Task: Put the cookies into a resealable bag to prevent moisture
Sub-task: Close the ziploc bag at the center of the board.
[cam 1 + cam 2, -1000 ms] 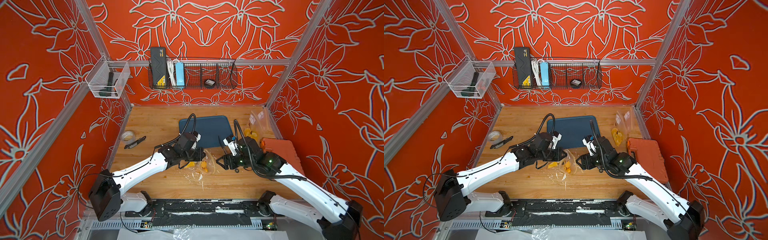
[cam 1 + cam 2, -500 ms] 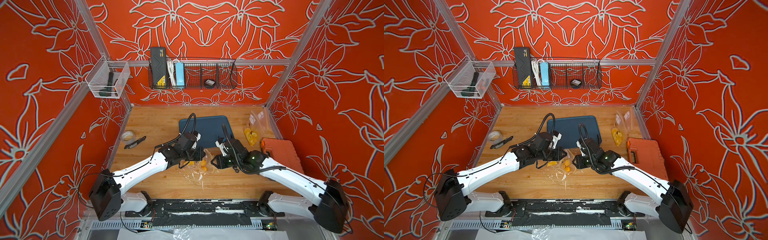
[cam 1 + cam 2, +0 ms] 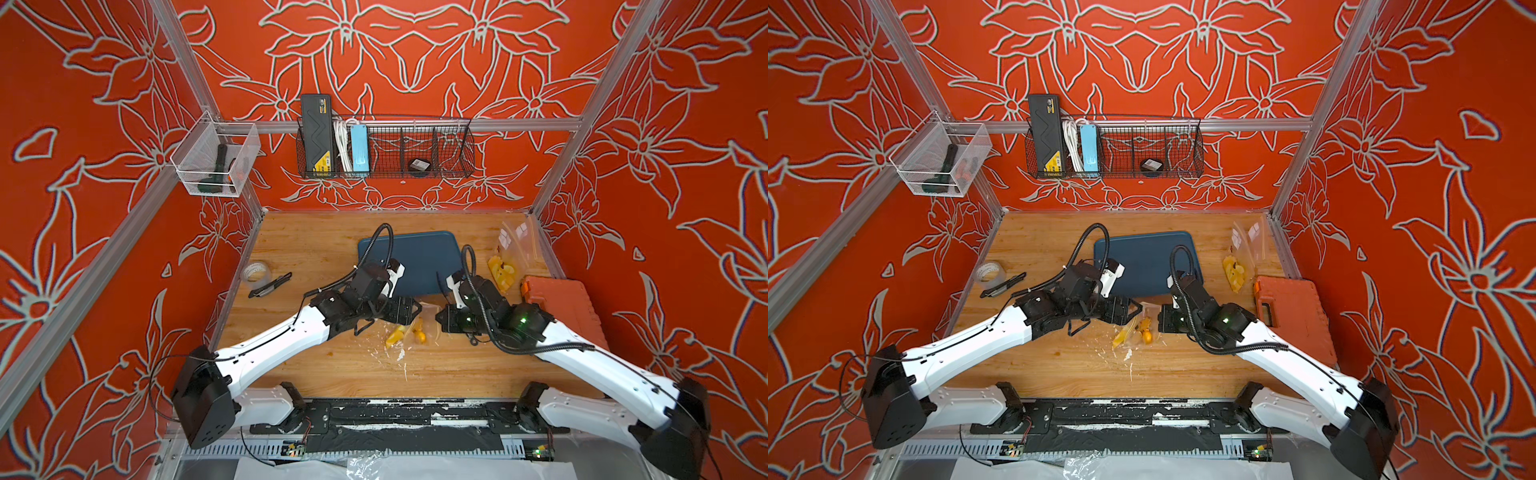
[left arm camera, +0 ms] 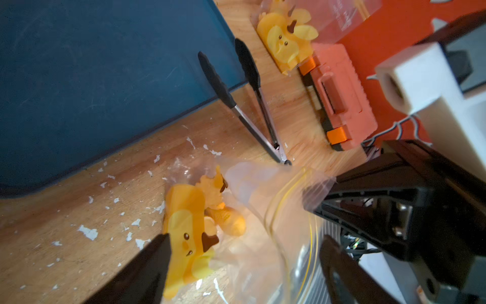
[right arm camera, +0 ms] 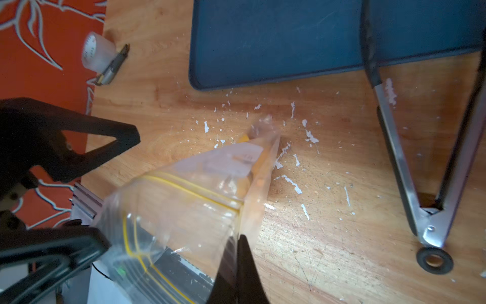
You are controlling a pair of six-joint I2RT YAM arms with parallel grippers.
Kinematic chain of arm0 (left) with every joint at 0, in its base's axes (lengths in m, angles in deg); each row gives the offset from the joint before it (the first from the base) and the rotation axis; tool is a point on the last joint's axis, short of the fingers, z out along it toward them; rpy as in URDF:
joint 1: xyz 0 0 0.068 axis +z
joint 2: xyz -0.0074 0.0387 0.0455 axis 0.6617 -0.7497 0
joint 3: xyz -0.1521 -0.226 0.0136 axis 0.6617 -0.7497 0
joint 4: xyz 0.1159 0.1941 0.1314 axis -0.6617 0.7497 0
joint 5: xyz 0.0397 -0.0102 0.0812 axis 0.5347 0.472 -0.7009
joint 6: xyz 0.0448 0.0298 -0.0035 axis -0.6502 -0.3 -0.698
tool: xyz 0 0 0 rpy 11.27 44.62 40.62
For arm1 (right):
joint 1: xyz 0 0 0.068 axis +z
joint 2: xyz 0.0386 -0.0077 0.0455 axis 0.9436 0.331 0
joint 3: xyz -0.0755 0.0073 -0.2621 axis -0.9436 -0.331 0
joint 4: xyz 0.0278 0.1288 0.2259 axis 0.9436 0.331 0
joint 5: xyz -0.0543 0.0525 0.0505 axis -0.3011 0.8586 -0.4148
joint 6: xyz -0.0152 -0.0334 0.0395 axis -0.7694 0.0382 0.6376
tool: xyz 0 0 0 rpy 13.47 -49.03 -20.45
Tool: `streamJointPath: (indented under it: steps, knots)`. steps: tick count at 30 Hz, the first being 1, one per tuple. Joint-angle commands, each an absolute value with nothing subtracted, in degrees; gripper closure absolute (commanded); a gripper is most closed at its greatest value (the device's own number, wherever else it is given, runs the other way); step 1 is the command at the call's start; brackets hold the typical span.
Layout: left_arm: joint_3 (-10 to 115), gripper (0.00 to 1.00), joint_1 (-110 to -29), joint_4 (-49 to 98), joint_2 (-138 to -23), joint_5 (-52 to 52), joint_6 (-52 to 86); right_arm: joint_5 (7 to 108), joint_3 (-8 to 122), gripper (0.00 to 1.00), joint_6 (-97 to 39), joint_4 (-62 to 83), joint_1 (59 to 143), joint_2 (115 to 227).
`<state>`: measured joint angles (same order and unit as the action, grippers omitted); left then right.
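On the wooden desk (image 3: 316,365) a clear resealable bag (image 4: 265,200) stands slanted: its bottom rests on the desk in front of a blue tray (image 3: 419,257), and its mouth, marked by a yellow zip line, is lifted and stands open. The right pincer (image 5: 240,243) is closed tight on one edge of the mouth and holds it up. The left pincer (image 4: 246,238) is wide, with one finger on each side of the bag; I cannot tell if it touches the plastic. The cookies (image 4: 228,219) that I can see are small orange pieces inside this bag, low at its bottom, beside the big yellow animal print. Metal tongs (image 5: 394,163) lie on the desk just beside the bag, with their black tips over the edge of the tray. Near the right wall more clear bags (image 3: 515,245) with yellow prints lie beside an orange case (image 3: 569,307). A roll of tape (image 3: 257,272) and a dark pen-like tool (image 3: 270,284) lie near the left wall. On the back wall a wire basket (image 3: 449,166) holds a black box, white cable, a light blue box and a small round black thing. A clear bin (image 3: 245,145) on the left wall holds a dark tool.
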<state>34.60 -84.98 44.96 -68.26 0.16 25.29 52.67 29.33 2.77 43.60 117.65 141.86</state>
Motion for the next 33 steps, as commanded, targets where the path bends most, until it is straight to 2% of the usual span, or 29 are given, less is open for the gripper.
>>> streamJointPath:
  steps: [1, 7, 11, 17, 22, 26, 30, 33]
  knots:
    - [35.58, 0.06, -85.03, 44.03, -64.18, -1.42, 17.17, 47.67, 32.65, 1.0, 10.49, 48.55, 118.14, 139.62]
    - [24.94, 0.04, -85.2, 29.84, -55.69, -1.67, 12.11, 42.5, 38.7, 1.0, 13.78, 52.13, 116.99, 142.75]
    - [17.07, 0.05, -85.2, 20.65, -52.04, -2.35, 12.2, 48.66, 39.75, 1.0, 14.06, 50.91, 110.75, 146.33]
    - [10.39, 0.03, -85.37, 11.16, -53.2, -2.73, 14.92, 58.65, 39.9, 1.0, 10.95, 48.35, 101.84, 152.13]
    - [7.57, 0.06, -88.02, 4.69, -57.01, 0.34, 8.18, 64.48, 40.47, 1.0, 10.77, 45.68, 98.13, 156.35]
    - [6.7, 0.06, -92.17, 2.37, -59.44, -3.76, 1.46, 68.27, 42.1, 1.0, 11.84, 44.26, 96.0, 159.04]
    - [4.73, 0.06, -92.65, -3.04, -61.88, -6.79, -0.02, 69.47, 43.3, 1.0, 12.73, 44.57, 94.39, 160.03]
    - [5.32, 0.11, -93.52, -3.77, -64.73, -7.13, -0.78, 71.56, 42.25, 1.0, 14.76, 42.78, 93.03, 160.05]
